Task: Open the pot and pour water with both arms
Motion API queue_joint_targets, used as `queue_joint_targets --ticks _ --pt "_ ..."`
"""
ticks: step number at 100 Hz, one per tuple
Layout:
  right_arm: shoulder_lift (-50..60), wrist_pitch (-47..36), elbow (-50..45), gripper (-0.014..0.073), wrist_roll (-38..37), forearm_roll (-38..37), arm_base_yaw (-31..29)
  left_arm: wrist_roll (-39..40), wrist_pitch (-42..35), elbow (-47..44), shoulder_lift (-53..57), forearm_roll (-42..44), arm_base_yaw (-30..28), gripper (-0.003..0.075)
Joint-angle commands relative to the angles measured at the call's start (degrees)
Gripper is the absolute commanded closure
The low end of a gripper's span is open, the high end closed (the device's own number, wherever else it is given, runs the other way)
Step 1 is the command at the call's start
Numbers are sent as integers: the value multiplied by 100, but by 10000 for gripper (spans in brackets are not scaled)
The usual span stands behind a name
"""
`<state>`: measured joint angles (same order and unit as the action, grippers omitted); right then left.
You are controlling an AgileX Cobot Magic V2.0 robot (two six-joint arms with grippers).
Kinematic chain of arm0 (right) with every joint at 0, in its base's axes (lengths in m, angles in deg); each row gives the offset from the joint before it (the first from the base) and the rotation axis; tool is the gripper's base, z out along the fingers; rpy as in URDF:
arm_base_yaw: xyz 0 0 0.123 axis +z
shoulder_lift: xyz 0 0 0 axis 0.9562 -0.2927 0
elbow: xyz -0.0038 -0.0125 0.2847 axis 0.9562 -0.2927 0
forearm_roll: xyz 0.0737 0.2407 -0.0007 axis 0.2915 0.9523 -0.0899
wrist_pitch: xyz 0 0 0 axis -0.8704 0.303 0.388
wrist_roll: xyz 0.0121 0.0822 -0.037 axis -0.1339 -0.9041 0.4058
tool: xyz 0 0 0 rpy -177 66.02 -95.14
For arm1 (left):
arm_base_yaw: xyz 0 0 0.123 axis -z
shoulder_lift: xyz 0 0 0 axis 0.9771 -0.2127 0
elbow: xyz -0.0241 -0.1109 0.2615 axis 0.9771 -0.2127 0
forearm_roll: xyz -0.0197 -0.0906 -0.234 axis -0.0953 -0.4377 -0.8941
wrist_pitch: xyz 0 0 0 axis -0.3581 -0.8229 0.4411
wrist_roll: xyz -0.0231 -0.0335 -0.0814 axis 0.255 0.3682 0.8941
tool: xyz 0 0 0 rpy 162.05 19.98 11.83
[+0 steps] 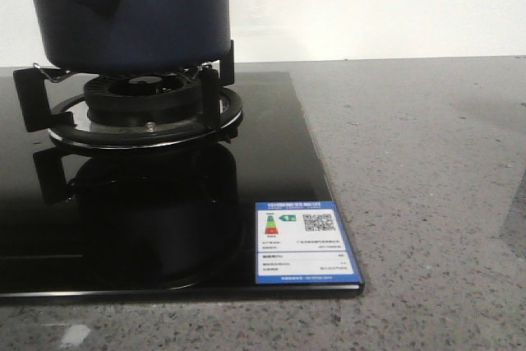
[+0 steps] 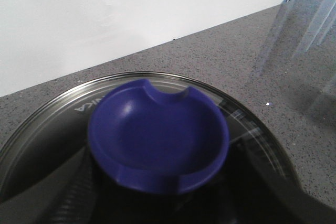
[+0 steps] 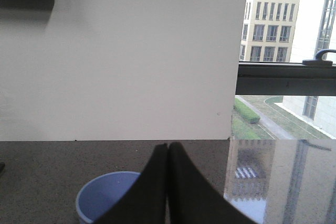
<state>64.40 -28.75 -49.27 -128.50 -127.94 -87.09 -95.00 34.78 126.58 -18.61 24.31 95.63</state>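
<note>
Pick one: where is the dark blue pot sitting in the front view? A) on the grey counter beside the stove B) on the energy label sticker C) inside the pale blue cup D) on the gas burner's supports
D: the pot rests on the black supports of the burner, above the glass stove top.

Pot (image 1: pixel 136 10) top cut off by front view edge; lid knob (image 2: pixel 157 135) blurred; cup (image 3: pixel 105 203) partly hidden behind closed right gripper (image 3: pixel 168 182)
</note>
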Motion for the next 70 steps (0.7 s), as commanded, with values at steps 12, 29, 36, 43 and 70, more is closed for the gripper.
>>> queue_joint_targets --ticks 12,29,36,43,70 --pt "-39 158 207 667 11 -131 -34 -5 -70 175 203 -128 -8 85" --pt "-39 158 207 667 11 -131 -34 -5 -195 175 562 -128 -8 86" --pt "-39 122 207 667 11 -131 -34 -5 -282 175 767 -117 -8 87" --pt "-39 120 207 667 11 -131 -34 -5 -383 175 1002 -69 -8 92" --pt "-52 -719 207 667 11 -131 124 -5 -939 175 1866 367 -8 106"
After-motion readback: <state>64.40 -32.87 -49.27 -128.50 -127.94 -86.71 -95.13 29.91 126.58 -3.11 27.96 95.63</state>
